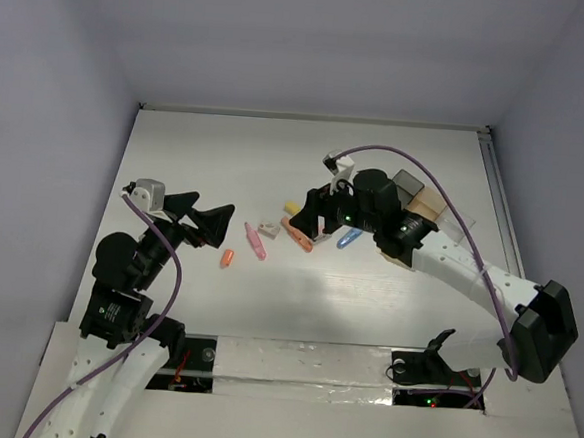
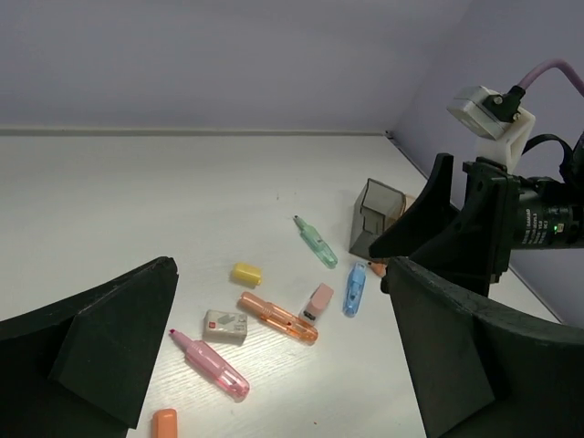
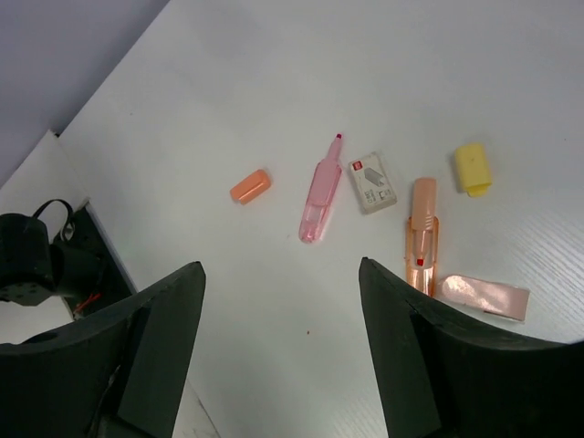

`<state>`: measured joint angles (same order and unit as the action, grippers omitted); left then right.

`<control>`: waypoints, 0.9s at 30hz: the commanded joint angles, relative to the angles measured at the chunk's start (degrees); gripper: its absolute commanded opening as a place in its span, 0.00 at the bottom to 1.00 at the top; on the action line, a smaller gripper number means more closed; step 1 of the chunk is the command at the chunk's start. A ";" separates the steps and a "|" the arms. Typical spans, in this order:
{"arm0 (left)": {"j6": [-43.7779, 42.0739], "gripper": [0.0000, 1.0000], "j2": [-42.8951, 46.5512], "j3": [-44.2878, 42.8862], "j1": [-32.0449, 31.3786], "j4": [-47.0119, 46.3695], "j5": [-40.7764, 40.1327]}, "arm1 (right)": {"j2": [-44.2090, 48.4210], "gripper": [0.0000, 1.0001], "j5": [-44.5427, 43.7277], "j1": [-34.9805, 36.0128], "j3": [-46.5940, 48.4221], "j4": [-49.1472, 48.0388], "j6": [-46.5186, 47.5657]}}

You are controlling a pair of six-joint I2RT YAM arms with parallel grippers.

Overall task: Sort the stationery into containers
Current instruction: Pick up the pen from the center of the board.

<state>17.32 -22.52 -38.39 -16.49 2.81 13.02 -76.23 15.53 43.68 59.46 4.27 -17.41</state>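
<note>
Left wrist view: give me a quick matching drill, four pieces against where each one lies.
1. green pen
2. yellow cap
3. grey-white block
4. orange cap

a. between the pink pen and the orange pen
b. at the bottom edge of the view
c. left of the smoky bin, farthest piece from the camera
d. just beyond the block

Pairs: 1c, 2d, 3a, 4b.

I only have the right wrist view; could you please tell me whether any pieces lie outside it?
Observer: Yes, a blue piece and a green piece lie to the right of the orange highlighter.
Operator: Thank you. Where should they go?
Observer: A smoky dark bin stands close beside the green piece.
Operator: Is the left arm holding anything?
Observer: No, the left gripper hovers with its fingers open and empty.
</note>
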 commanded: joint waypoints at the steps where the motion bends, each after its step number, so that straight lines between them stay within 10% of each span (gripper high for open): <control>1: -0.53 0.99 0.81 -2.48 0.23 -0.79 -0.53 | -1.90 0.75 -2.70 1.49 4.34 0.12 1.67; 7: -0.54 0.99 0.90 -2.57 0.23 -0.88 -0.80 | -9.11 0.73 -7.17 3.25 8.91 4.25 3.34; 14: -0.45 0.99 2.13 -2.57 0.23 -0.43 -2.38 | -18.60 0.44 -10.43 4.92 13.74 6.27 3.96; 27: -0.62 0.99 1.96 -2.39 0.23 -0.96 -2.12 | -33.54 0.66 -12.72 9.58 21.48 8.21 5.63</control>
<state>17.23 -20.82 -38.39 -16.49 4.23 11.11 -108.51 3.99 50.59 77.47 12.25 -13.21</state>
